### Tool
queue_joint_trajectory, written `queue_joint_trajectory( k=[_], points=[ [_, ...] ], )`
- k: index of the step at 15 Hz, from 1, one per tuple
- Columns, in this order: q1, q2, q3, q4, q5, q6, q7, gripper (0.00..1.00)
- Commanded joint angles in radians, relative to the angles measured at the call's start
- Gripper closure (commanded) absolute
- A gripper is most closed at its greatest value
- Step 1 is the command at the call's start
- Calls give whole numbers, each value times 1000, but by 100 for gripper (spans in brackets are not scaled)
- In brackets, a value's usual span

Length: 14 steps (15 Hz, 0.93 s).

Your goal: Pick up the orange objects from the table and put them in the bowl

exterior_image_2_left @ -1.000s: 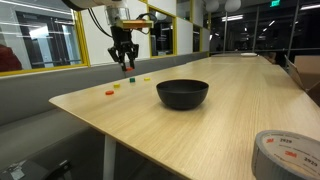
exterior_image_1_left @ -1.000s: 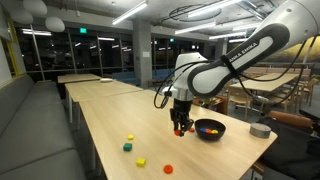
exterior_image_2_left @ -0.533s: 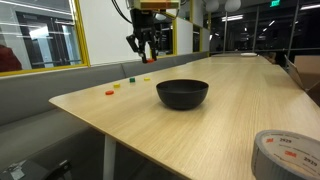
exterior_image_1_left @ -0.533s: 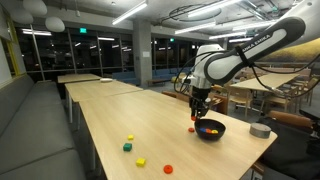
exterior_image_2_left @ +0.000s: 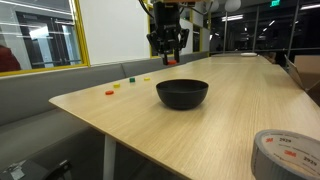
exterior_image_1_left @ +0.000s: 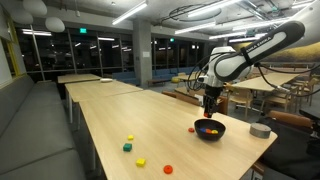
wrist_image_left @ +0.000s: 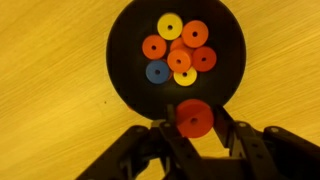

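My pincer (wrist_image_left: 195, 128) holds one orange disc (wrist_image_left: 194, 116) by its rim, the two dark fingers (wrist_image_left: 163, 138) closed narrowly on its opposite sides. The disc is round and flat, so it has no real long axis. Its broad face points straight up to the wrist camera and it lies level, parallel to the tabletop (wrist_image_left: 50, 60). The surface looks smooth and matte, like plastic. In the wrist view the disc covers the lower rim of the bowl (wrist_image_left: 125, 80), partly over the inside and partly over the wood. In both exterior views the pincer (exterior_image_1_left: 209, 108) (exterior_image_2_left: 168, 55) hangs in the air above the bowl (exterior_image_1_left: 210, 131) (exterior_image_2_left: 183, 94), pointing down, not touching it. The bowl is black, round and fairly deep, with a dull finish. Inside it several similar discs lie flat, some of them overlapping: at least five orange discs (wrist_image_left: 195, 34), two yellow discs (wrist_image_left: 169, 25) and one blue disc (wrist_image_left: 157, 71), most with a small hole in the middle. The tabletop is light wood with fine straight grain. In an exterior view, another orange piece (exterior_image_1_left: 168, 169) lies near the tabletop's front edge, well apart from the bowl, and a small orange piece (exterior_image_1_left: 194, 128) lies just beside the bowl. A grey tape roll (exterior_image_1_left: 260, 130) rests flat near the corner.
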Motion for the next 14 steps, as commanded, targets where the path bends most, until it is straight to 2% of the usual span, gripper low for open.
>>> queue_joint_trajectory(
  k=[1, 6, 7, 8, 9, 10, 13, 14],
  points=[
    [-11, 22, -25, 13, 18, -2, -16, 80],
    [-22, 93, -42, 50, 39, -10, -20, 80],
    [-25, 106, -41, 57, 42, -14, -15, 65],
    [-27, 119, -40, 66, 46, -19, -13, 33],
    [-30, 129, -38, 72, 47, -18, -10, 32],
    [-32, 142, -36, 80, 49, -17, -8, 27],
    [-35, 164, -26, 97, 48, -26, 0, 3],
    [-33, 160, -20, 96, 44, -27, 4, 0]
  ],
)
